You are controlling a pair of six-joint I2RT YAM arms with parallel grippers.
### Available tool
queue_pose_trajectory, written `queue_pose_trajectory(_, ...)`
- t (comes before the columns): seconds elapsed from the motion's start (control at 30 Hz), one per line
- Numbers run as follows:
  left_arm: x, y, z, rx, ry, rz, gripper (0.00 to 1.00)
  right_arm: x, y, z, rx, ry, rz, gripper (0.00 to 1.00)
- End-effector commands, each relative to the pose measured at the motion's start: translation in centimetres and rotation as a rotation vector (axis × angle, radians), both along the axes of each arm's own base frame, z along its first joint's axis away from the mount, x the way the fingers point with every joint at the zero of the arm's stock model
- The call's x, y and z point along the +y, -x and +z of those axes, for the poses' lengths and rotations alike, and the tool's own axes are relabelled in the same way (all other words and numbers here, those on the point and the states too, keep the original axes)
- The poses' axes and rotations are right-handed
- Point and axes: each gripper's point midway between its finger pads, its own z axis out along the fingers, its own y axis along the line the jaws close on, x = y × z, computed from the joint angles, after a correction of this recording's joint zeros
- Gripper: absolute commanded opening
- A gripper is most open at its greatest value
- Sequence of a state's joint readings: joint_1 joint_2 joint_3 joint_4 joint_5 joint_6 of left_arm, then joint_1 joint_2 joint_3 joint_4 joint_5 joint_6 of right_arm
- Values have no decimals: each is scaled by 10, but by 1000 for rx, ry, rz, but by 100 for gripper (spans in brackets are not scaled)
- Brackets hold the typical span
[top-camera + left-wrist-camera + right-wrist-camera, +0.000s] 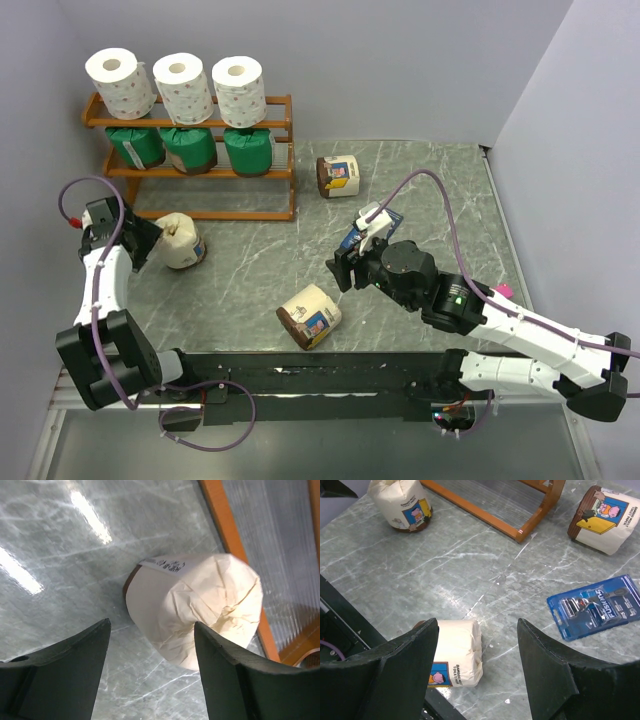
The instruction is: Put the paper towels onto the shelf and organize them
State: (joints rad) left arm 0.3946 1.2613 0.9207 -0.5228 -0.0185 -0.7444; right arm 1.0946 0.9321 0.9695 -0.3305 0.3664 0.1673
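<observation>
— Left gripper [150,242]: clenched, or let go?
— Let go, as far as I can see. Its jaws stand apart beside a cream-and-brown roll [181,241] at the left of the overhead view. In the left wrist view one finger overlaps the wrapper's edge, and I cannot tell if it touches.
— And the right gripper [477,622]?
— Parted too, with nothing between the jaws, above the table [260,260].
— Count the paper towels.
— Nine. Three white rolls [183,85] stand upright on the top tier of the shelf [232,213], at the upper left. Three green rolls [188,148] sit on the middle tier. Three cream-and-brown ones lie on the table: the one at the left gripper, a second roll [338,172] just right of the shelf, and a third roll [310,315] at lower centre.
— Anything else?
— One blue packet [595,605] and one pink item [503,290].
— What is hard to see?
— From above, the right arm covers most of the packet. The white rolls hide the tops of the green ones. In the right wrist view a finger cuts off the third roll. The pink item is too small to make out.
</observation>
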Motion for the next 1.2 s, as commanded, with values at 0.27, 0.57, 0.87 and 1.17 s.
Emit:
queue_pose_trajectory(0.27, -14, -19, -11, -32, 43, -108, 73, -2, 3, 25, -20, -85, 6, 71)
queue_pose_trajectory(0.57, -17, -20, -6, -9, 42, -155, 76, -7, 4, 23, -31, -91, -2, 71)
queue_pose_trajectory(0.87, -12, -32, 37, -96, 6, -148, 78, -11, 5, 25, -41, -100, -9, 72)
queue_pose_trajectory(1.17, 0, -34, 36, -71, -31, -110, 76, -14, 7, 29, -48, -111, -3, 72)
